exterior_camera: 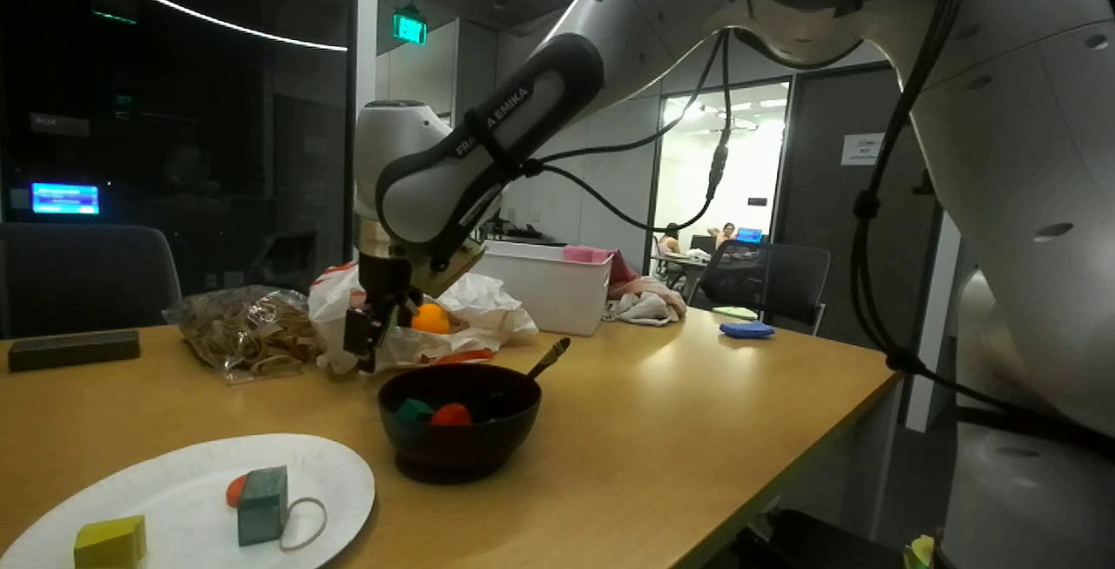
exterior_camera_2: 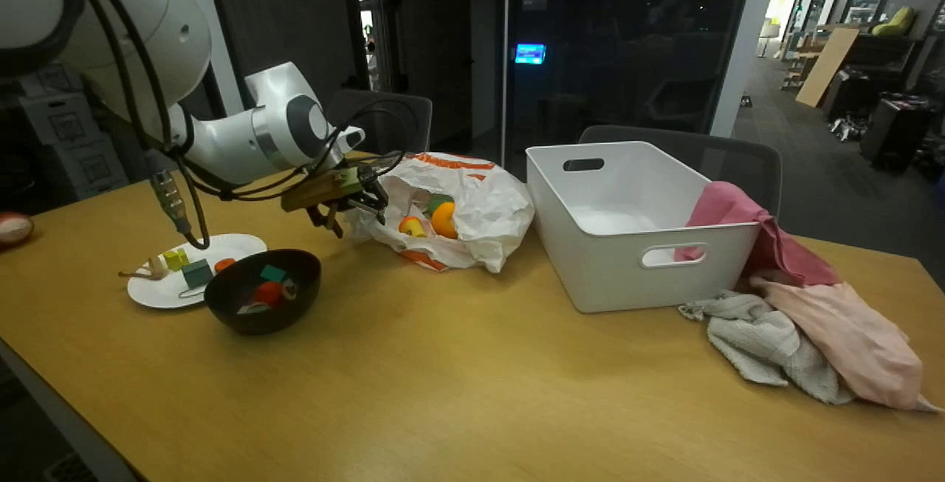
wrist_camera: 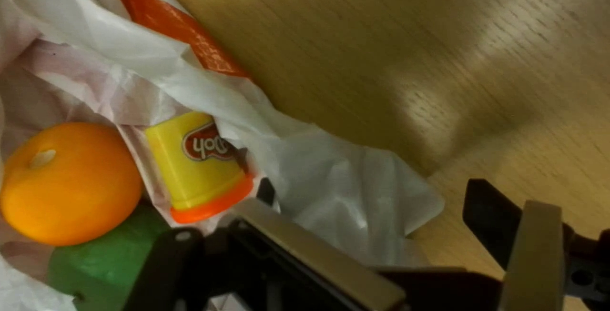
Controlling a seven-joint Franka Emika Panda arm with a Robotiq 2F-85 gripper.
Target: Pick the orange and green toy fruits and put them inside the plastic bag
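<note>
The orange toy fruit lies inside the open white plastic bag, against the green toy fruit. A yellow Play-Doh tub with an orange lid lies beside them in the bag. In an exterior view the orange, the green fruit and the tub show in the mouth of the bag. My gripper is open, with nothing held. It is at the bag's edge, one finger over the bag near the tub, the other over bare table. I cannot tell whether it touches the bag.
A dark bowl holds small red and green pieces and a utensil. A white plate behind it carries toy blocks. A white bin stands beside the bag, with cloths next to it. A clear bag lies near.
</note>
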